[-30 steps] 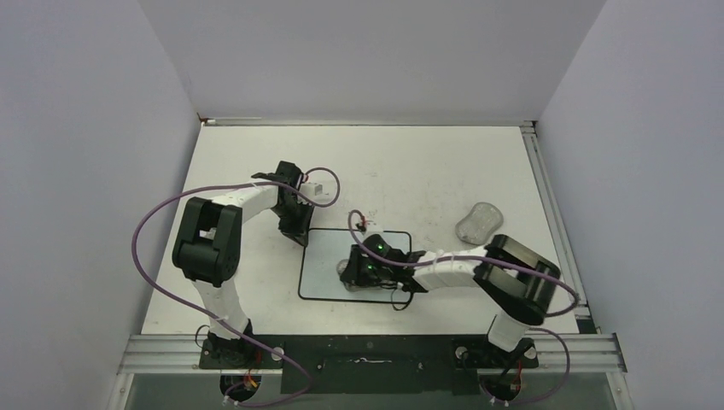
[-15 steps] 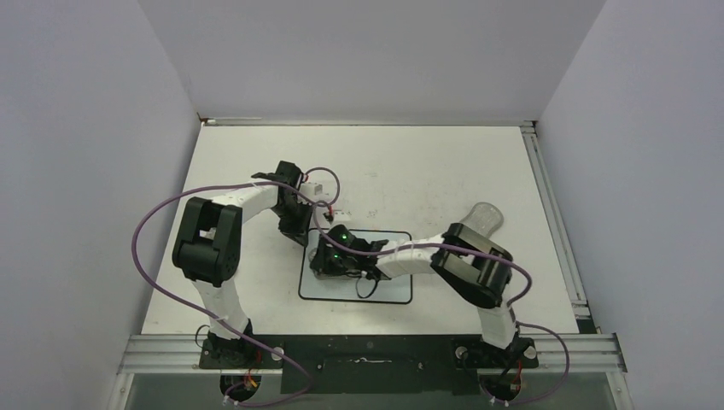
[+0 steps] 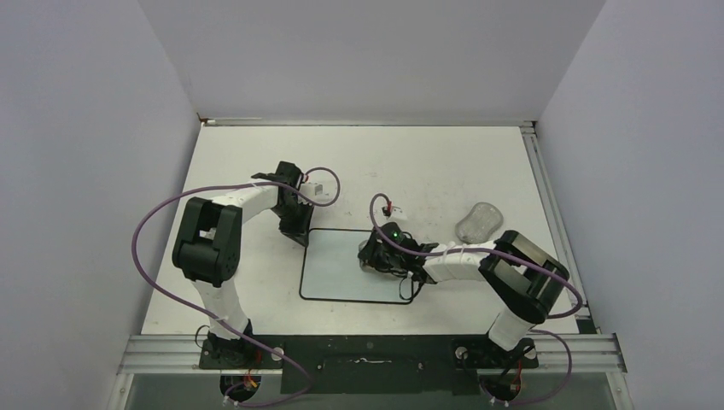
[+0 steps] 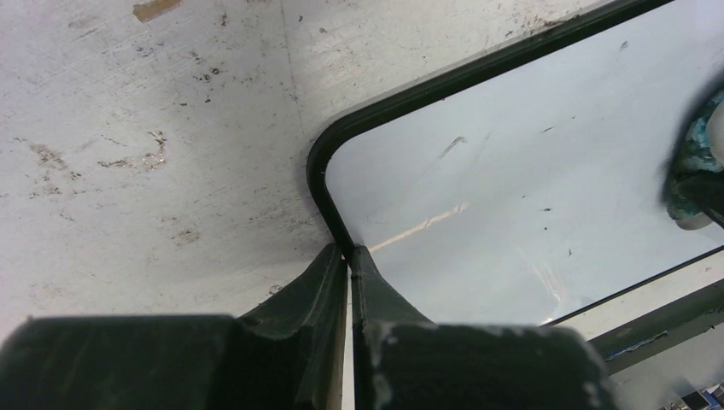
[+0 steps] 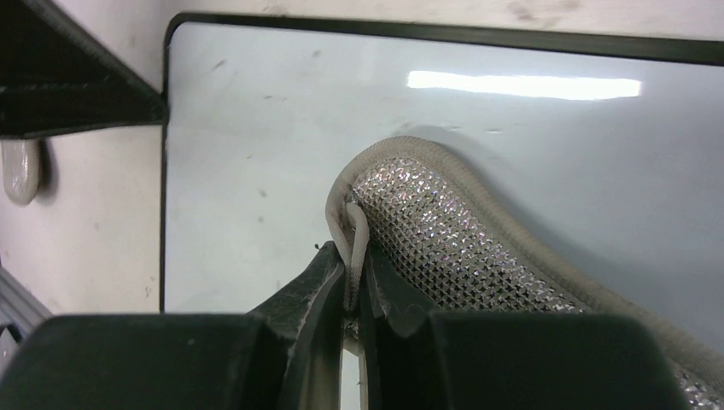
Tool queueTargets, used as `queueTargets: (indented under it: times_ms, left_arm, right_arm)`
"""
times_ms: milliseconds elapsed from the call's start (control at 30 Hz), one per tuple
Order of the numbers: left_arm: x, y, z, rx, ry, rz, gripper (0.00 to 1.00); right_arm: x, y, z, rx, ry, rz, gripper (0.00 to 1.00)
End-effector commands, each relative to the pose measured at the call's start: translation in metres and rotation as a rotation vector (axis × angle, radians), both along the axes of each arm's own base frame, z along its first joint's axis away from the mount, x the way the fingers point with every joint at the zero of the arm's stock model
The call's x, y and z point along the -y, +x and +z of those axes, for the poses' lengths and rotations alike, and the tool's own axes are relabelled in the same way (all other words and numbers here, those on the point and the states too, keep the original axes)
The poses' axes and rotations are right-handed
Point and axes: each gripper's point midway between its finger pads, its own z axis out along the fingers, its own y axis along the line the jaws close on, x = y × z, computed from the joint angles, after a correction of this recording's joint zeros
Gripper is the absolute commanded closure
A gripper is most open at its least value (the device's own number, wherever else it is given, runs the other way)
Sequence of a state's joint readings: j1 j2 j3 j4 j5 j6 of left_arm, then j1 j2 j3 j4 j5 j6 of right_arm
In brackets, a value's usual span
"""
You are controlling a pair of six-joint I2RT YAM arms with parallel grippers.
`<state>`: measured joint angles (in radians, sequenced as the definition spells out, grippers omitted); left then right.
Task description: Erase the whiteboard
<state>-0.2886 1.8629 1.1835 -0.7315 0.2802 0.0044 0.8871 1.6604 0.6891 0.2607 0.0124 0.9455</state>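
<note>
The whiteboard (image 3: 337,278) lies flat in the middle of the table, with a black rim and only faint specks on it. My right gripper (image 3: 372,255) is over the board's far right part. In the right wrist view it (image 5: 353,256) is shut on the edge of a silver mesh scrub pad (image 5: 444,239) that rests on the board (image 5: 256,154). My left gripper (image 3: 300,232) is shut, with its tips (image 4: 350,252) touching the rim at the board's (image 4: 512,171) far left corner.
A small grey peanut-shaped lump (image 3: 476,222) lies on the table to the right of the board. The table top (image 4: 171,128) is scuffed and stained. A metal rail (image 3: 367,350) runs along the near edge, with walls on the other three sides.
My right gripper swept the pad left across the board, then back right and slightly farther away. The left arm has not moved.
</note>
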Motion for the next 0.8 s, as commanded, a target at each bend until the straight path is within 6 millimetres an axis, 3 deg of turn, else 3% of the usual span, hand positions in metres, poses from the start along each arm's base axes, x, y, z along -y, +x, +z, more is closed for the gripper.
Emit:
queueTargets:
  times_ms: [0, 33, 200, 267, 367, 433, 533, 767]
  left_arm:
    - [-0.005, -0.006, -0.027, -0.022, 0.047, -0.032, 0.97]
    - [-0.005, -0.007, -0.027, -0.025, 0.043, -0.029, 0.97]
    - [-0.003, -0.009, -0.027, -0.035, 0.031, -0.027, 0.98]
    - [-0.002, -0.01, -0.027, -0.037, 0.026, -0.026, 0.98]
    - [-0.002, -0.011, -0.026, -0.036, 0.025, -0.026, 0.98]
    - [-0.004, -0.01, -0.025, -0.029, 0.03, -0.026, 0.98]
    - [-0.008, -0.008, -0.024, -0.02, 0.038, -0.022, 0.99]
    - [-0.012, -0.007, -0.023, -0.017, 0.032, -0.017, 1.0]
  right_arm:
    - [-0.001, -0.003, -0.02, -0.017, -0.059, -0.022, 0.95]
    - [-0.024, -0.001, -0.014, -0.005, -0.036, 0.011, 0.95]
    - [-0.118, -0.008, -0.023, -0.015, 0.013, 0.183, 0.95]
    - [-0.138, -0.003, -0.022, 0.01, 0.044, 0.191, 0.95]
    - [-0.138, 0.016, -0.025, -0.006, 0.027, 0.139, 0.95]
    - [-0.118, 0.031, -0.018, 0.001, 0.04, 0.058, 0.95]
    - [-0.067, 0.034, -0.013, -0.01, 0.035, -0.042, 0.95]
    - [0.082, -0.021, -0.022, -0.06, -0.146, -0.213, 0.95]
